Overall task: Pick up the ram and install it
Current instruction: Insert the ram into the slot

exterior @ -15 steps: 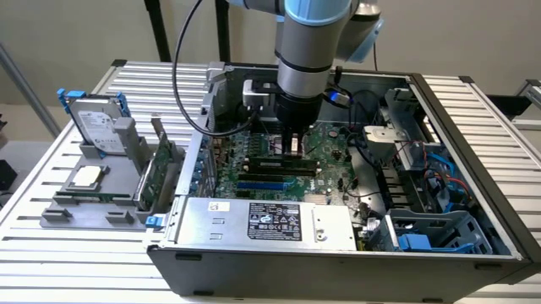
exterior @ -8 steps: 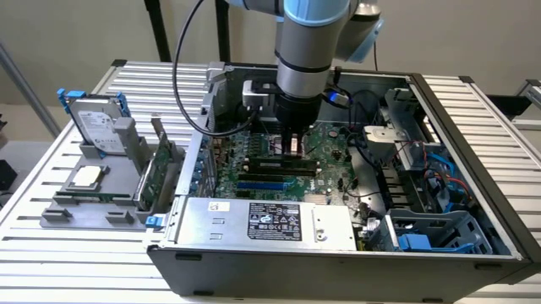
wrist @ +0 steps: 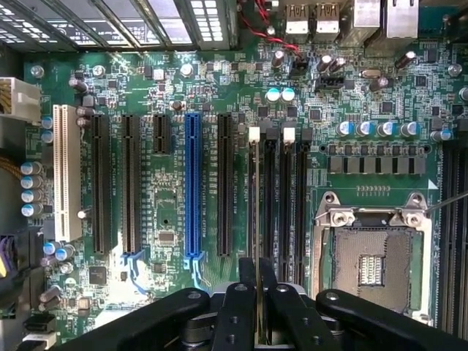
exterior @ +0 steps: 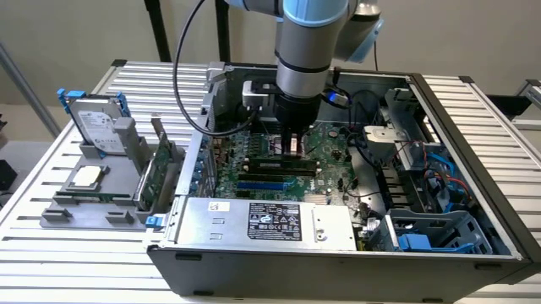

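Note:
My gripper (exterior: pixel 292 144) reaches down into the open computer case (exterior: pixel 473 158), just above the green motherboard (exterior: pixel 330 142). In the wrist view its black fingers (wrist: pixel 238 307) are shut on the ram (wrist: pixel 257 219), a thin stick seen edge-on. The ram runs in line with the black memory slot that has a white latch (wrist: pixel 254 134), at the end of the slot row farthest from the processor socket. I cannot tell whether it touches the slot. The other black memory slots (wrist: pixel 292 197) beside it stand bare.
An open processor socket (wrist: pixel 373 256) lies next to the memory slots, and blue (wrist: pixel 192 190) and white (wrist: pixel 67 172) expansion slots lie on the other side. Outside the case, a grey holder (exterior: pixel 93 202) carries a hard drive (exterior: pixel 97 123) and an expansion card (exterior: pixel 156 168). The power supply (exterior: pixel 262 221) sits at the case front.

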Robot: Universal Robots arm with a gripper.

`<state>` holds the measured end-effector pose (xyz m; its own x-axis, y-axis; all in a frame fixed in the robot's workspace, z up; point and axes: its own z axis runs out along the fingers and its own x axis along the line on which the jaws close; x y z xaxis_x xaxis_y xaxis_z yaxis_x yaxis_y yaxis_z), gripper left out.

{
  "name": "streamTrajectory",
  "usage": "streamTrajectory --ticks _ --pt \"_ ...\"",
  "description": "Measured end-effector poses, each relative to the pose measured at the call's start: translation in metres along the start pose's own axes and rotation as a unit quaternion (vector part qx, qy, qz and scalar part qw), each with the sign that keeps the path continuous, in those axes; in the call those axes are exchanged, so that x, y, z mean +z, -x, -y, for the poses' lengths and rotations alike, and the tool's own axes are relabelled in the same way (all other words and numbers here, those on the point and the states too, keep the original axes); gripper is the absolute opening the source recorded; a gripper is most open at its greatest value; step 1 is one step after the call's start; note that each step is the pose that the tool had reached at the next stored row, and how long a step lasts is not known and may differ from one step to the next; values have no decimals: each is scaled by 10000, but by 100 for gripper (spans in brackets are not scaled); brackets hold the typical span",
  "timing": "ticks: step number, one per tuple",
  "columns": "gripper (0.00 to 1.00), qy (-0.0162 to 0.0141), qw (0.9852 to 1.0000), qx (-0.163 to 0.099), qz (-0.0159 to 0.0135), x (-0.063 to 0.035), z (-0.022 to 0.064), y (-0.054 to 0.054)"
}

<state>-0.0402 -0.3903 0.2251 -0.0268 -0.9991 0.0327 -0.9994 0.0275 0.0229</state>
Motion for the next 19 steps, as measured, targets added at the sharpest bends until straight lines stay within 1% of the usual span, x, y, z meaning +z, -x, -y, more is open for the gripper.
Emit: streamTrajectory --ticks 4,7,12,18,19 --pt "0 -1 10000 0 -4 5 -3 11" --pt "0 -2 10000 -1 -14 12 -10 13" --pt "0 -2 10000 1 -45 28 -11 14" --pt "0 -1 10000 2 -90 40 -12 14" --pt "100 -1 10000 3 -96 41 -13 13"
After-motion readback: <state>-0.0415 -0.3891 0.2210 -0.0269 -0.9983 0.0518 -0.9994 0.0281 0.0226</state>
